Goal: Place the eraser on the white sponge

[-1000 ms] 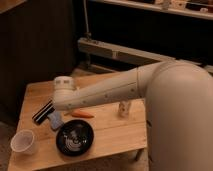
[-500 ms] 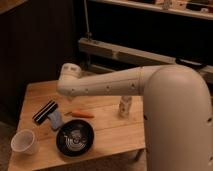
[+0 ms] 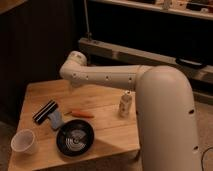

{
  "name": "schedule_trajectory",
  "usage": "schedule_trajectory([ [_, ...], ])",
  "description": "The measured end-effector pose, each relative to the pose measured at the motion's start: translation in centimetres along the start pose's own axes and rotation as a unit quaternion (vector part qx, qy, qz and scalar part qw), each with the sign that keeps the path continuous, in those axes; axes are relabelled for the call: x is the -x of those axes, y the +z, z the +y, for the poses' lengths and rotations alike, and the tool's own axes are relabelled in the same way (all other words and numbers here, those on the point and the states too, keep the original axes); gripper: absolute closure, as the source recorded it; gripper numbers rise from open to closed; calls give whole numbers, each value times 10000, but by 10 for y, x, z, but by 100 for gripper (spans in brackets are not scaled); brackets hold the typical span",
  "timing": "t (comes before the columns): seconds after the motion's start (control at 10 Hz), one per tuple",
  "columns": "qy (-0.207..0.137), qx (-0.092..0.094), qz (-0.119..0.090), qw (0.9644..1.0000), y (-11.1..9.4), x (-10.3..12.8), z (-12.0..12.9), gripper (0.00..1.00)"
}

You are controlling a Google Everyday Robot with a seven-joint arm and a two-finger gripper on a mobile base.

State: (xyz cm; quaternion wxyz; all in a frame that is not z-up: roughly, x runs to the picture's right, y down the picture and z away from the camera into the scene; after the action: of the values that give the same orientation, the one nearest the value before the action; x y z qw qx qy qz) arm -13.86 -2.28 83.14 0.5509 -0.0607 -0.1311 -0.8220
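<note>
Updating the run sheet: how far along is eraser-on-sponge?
Done: unclear. The eraser lies on the table against the sponge, perhaps overlapping its upper-left edge; most of the sponge is bare. In hand: nothing. The gripper is open, up over the table's back, clear of both. Left: probably seating the eraser squarely on the sponge.

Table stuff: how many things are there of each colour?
Black: 2, the eraser and the bowl.
White or pale: 3, the white sponge, the cup and the small can.
Orange: 1, the stick.
Total: 6.
Not counted: the gripper, open and empty above the back of the table.
</note>
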Motion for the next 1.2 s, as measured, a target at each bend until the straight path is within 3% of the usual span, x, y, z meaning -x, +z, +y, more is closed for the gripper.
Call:
schedule_trajectory([
  [0.3,121,-97,-63,9999,1,-3,-1,20],
  [0.4,376,-351,-303,9982,6,-10,-1,20],
  [0.5,744,-726,-637,9925,13,-21,2,20],
  [0.6,911,-954,-781,9882,15,-28,1,20],
  [0.8,1248,-1466,-1065,9755,18,-40,1,20],
  [0.9,1320,-1587,-1121,9720,19,-43,2,20],
  [1.2,1334,-1602,-1130,9715,19,-44,2,20],
])
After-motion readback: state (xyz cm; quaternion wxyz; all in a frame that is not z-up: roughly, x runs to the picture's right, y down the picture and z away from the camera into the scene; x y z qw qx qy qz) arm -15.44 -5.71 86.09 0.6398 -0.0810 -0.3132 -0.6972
